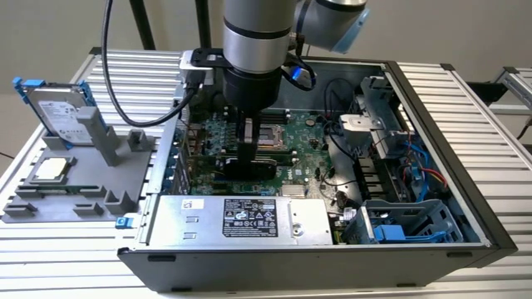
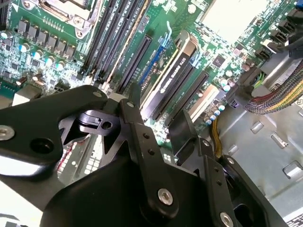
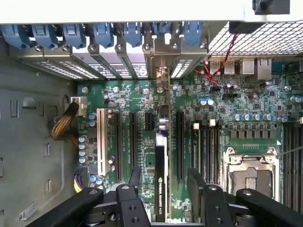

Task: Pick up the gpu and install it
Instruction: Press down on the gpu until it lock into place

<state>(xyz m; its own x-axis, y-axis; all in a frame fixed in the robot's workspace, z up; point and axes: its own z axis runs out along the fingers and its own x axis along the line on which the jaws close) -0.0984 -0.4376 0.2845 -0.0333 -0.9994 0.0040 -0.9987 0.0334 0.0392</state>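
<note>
The gpu [image 3: 161, 189] is standing on edge in a mobo slot inside the case [image 1: 465, 246], w/ the gripper [image 3: 163, 182] hovering just above it. Jaws are sitting spread wide, one each side of the card, gripping nothing. Risk: card is maybe only half-seated, so pulling off or bumping it could be tilting it in the slot.

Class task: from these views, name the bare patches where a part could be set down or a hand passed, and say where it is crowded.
Bare: slatted table at the exterior view's right of the computer case. Crowded: motherboard around the gpu under the gripper, and the grey holder.
</note>
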